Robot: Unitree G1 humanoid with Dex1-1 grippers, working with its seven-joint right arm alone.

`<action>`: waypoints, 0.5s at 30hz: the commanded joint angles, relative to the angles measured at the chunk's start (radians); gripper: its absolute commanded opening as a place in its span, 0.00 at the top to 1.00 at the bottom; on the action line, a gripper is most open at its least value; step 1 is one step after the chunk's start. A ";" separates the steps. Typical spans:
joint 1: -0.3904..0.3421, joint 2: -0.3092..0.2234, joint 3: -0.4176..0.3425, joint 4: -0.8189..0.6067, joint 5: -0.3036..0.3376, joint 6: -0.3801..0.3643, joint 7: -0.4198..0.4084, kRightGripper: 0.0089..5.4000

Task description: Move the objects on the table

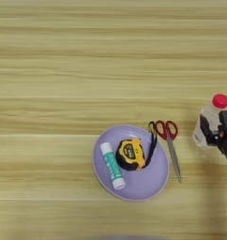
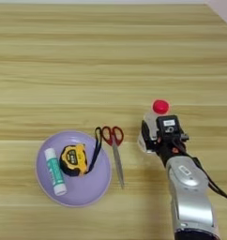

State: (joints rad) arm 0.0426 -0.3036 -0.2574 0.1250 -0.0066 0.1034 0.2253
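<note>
Right gripper [image 2: 153, 137] is clamped on the clear bottle [image 2: 151, 123], just right of the scissors [image 2: 114, 146] beside the lilac plate [image 2: 99, 187].

Plate [image 2: 94, 190] sat toward near edge of table [image 2: 87, 56], left of centre. On plate: glue stick [image 2: 55, 171] at left, tape measure [image 2: 74, 160] beside it at right. Scissors [image 2: 115, 148] lay on table just off plate's right rim, handles toward far edge. Bottle [image 2: 153, 123] stood right of scissors, gripper [image 2: 153, 138] at it, forearm [image 2: 190, 197] running to near edge.
</note>
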 commanded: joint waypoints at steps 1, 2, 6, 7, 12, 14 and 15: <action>-0.048 -0.027 -0.003 -0.044 0.007 -0.035 -0.013 0.43; -0.048 -0.027 -0.001 -0.038 0.007 -0.037 -0.013 0.43; -0.048 -0.026 0.001 -0.017 0.010 -0.039 -0.014 0.43; -0.049 -0.026 0.001 -0.012 0.010 -0.041 -0.015 0.43; -0.047 -0.023 0.004 0.002 0.012 -0.046 -0.016 0.43; -0.046 -0.023 0.005 0.007 0.012 -0.048 -0.016 0.43; -0.046 -0.023 0.005 0.010 0.012 -0.049 -0.016 0.43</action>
State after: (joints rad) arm 0.0443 -0.3000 -0.2446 0.1596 -0.0023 0.0817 0.2247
